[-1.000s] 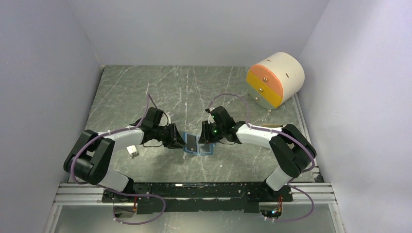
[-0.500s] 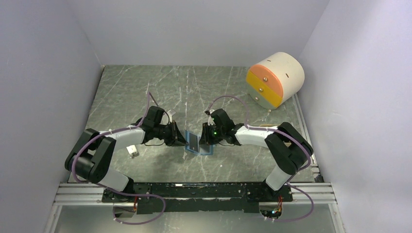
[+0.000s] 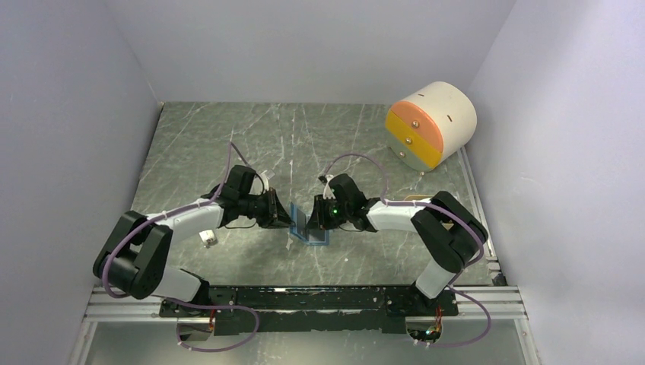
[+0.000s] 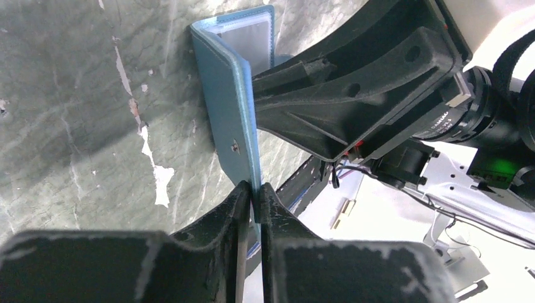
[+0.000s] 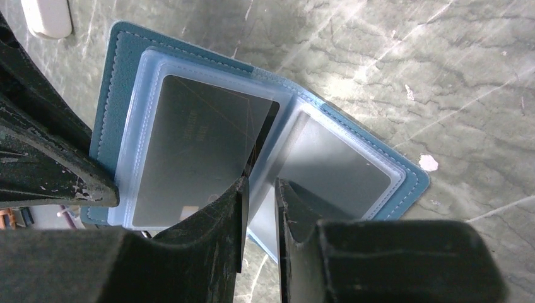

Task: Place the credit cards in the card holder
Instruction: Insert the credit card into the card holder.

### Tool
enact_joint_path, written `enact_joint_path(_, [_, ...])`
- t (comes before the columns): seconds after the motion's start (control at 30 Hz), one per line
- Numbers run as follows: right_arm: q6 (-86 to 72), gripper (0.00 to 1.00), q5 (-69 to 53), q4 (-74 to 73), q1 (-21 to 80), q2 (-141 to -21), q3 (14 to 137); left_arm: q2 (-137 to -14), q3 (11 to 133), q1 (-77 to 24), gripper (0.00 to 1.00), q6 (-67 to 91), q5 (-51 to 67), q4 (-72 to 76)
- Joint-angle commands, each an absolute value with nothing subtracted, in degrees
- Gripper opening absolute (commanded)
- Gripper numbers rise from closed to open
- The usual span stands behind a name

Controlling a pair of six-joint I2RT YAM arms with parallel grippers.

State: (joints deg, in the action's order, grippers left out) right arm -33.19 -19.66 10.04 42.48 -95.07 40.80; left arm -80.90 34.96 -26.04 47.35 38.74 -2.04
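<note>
The blue card holder (image 3: 309,230) stands half open on the table between both grippers. My left gripper (image 4: 252,192) is shut on the outer edge of its left cover (image 4: 235,107) and holds that cover upright. In the right wrist view the holder (image 5: 126,69) shows clear inner sleeves. A dark credit card (image 5: 195,151) sits in the left sleeve, with one corner uncovered. A second greyish card (image 5: 334,167) lies in the right sleeve. My right gripper (image 5: 260,196) is at the fold, its jaws a narrow gap apart with a clear sleeve leaf between them.
A big cream drum with orange-yellow drawers (image 3: 430,123) stands at the back right. A small white clip-like piece (image 3: 207,240) lies by the left forearm and shows in the right wrist view (image 5: 47,16). Grey walls close in both sides.
My right gripper has stayed nearly in place at the holder. The left gripper has raised its cover more upright, so the holder looks narrower from above.
</note>
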Motion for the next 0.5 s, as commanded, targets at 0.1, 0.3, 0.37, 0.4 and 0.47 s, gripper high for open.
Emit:
enact_joint_path(0.1, [-33.49, 0.26, -19.14, 9.31, 43.15, -97.26, 39.23, -84.14, 36.52, -26.24, 0.24, 46.40, 39.31, -1.13])
enact_joint_path(0.3, [-33.40, 0.26, -19.07, 9.56, 43.43, -97.60, 39.16, -85.96, 38.81, -26.27, 0.24, 45.72, 38.94, -1.46])
enact_joint_path(0.37, [-33.32, 0.26, -19.16, 9.54, 43.42, -97.75, 39.27, -86.59, 38.76, -26.35, 0.21, 45.69, 39.14, -1.05])
enact_joint_path(0.4, [-33.24, 0.26, -19.16, 9.50, 43.42, -97.88, 39.38, -86.77, 38.64, -26.36, 0.17, 45.77, 39.44, -0.71])
enact_joint_path(0.47, [-33.25, 0.26, -19.32, 9.49, 43.42, -98.23, 39.60, -86.65, 37.99, -26.51, 0.10, 46.36, 40.54, 1.29])
